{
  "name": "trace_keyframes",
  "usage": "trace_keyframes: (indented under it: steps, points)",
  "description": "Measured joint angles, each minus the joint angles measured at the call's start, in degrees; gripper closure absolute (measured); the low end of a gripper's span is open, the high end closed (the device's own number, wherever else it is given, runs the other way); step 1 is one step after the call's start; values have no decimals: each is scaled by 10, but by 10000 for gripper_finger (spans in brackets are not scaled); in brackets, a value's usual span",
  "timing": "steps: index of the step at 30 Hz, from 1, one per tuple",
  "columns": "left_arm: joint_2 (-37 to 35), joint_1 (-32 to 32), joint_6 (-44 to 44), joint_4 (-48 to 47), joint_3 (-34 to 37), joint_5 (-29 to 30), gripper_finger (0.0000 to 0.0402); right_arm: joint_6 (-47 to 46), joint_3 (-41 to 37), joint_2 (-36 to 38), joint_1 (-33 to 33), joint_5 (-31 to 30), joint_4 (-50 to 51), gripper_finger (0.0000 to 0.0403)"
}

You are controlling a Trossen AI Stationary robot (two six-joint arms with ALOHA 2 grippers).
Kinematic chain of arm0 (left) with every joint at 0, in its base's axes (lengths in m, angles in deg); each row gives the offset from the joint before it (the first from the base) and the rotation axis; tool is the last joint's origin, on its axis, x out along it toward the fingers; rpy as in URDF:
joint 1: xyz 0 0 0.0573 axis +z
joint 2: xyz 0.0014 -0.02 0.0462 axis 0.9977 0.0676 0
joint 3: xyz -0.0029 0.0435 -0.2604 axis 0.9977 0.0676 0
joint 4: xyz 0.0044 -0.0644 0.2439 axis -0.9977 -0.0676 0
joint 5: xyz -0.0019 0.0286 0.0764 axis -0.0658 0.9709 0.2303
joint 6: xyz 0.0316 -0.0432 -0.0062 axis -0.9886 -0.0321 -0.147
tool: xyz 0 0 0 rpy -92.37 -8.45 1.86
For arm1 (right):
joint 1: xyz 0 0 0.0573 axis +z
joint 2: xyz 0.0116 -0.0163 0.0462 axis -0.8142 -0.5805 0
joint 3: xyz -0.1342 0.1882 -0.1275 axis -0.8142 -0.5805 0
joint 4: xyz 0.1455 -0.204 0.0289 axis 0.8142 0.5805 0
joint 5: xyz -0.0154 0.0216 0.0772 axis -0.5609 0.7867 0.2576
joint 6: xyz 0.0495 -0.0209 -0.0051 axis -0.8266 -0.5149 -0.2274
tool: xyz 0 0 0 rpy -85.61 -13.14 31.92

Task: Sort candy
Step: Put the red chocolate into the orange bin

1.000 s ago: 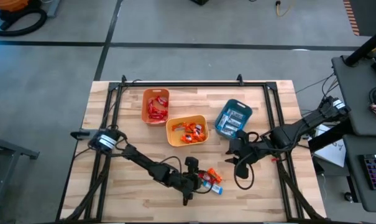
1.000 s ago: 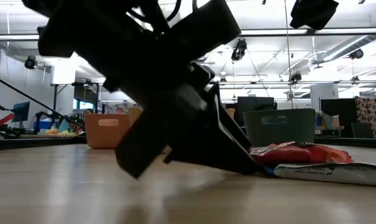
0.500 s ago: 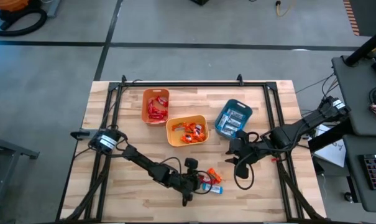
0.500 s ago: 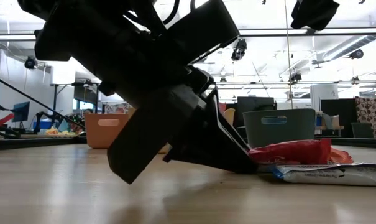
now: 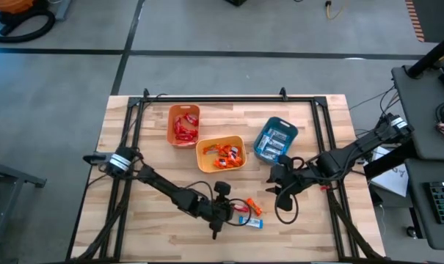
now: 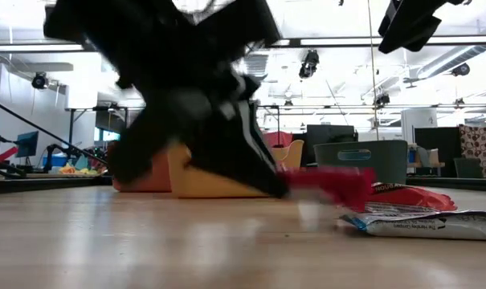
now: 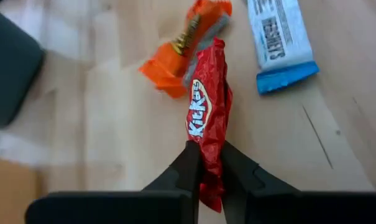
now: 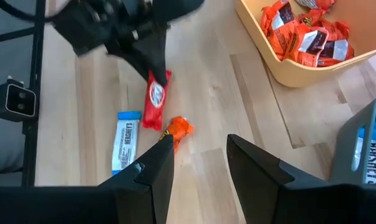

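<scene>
Left gripper (image 7: 206, 163) pinches the red foil-wrapped candy bar (image 7: 207, 118) at the table's near edge, lower end hidden between fingers. Right gripper (image 8: 199, 152) hangs parted, empty, beside the teal bin (image 5: 276, 139).

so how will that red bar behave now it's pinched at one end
The left gripper is shut on the red bar at one end, and it sticks out straight, so it's probably fairly stiff. The glossy wrapper may slip between the fingers. It looks light, so it should lift easily clear of the orange packet.
</scene>
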Motion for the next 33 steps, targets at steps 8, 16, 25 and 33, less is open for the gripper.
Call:
trace_keyframes:
  steps: [8,16,25,33]
  points:
    - [-120,2,0,-111,14,1,383,8,-5,0,0,-21,-14,261]
    - [-311,5,52,-194,96,78,384,17,-12,-8,0,-67,-36,261]
    - [-527,69,244,-195,293,200,384,7,-27,-30,0,-91,-69,261]
    - [-615,215,393,-198,398,212,384,7,-30,-37,0,-94,-93,261]
